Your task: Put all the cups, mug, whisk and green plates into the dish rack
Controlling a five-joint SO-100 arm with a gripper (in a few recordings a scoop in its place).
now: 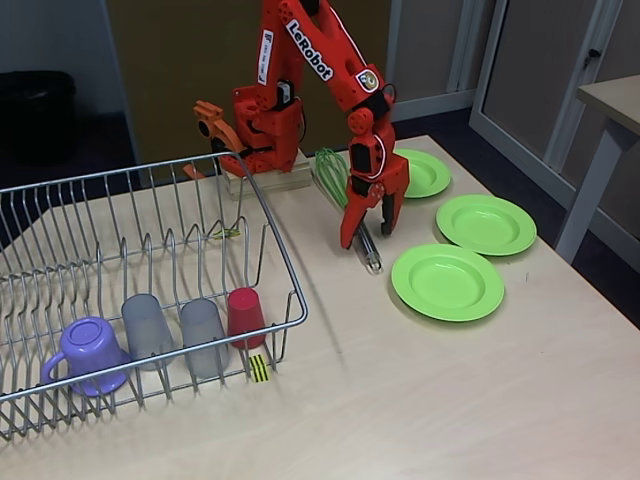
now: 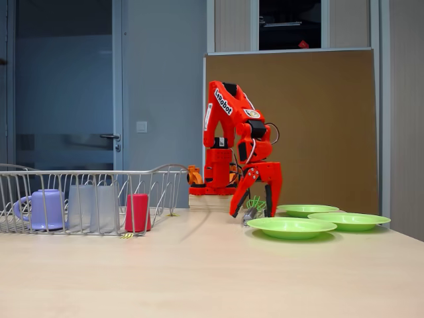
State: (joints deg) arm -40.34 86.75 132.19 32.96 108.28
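The silver wire dish rack (image 1: 280, 262) (image 2: 173, 173) sits at the left in both fixed views. Inside it stand the purple mug (image 1: 88, 353) (image 2: 41, 209), two grey cups (image 1: 146, 325) (image 1: 202, 335) and the red cup (image 1: 245, 316) (image 2: 137, 212), all upside down. The whisk (image 1: 335, 180) (image 2: 254, 207) with green loops lies on the table, handle toward the front. My red gripper (image 1: 368, 232) (image 2: 254, 213) hangs open straddling the handle, fingertips low near the table. Three green plates (image 1: 447, 282) (image 1: 486, 224) (image 1: 424, 172) lie to its right.
The arm's base (image 1: 262, 150) is clamped behind the rack's far corner. A yellow-black tape mark lies on the table by the rack's front right corner. A grey table's leg (image 1: 588, 190) stands off the right edge. Bare tabletop (image 1: 420, 400) stretches in front.
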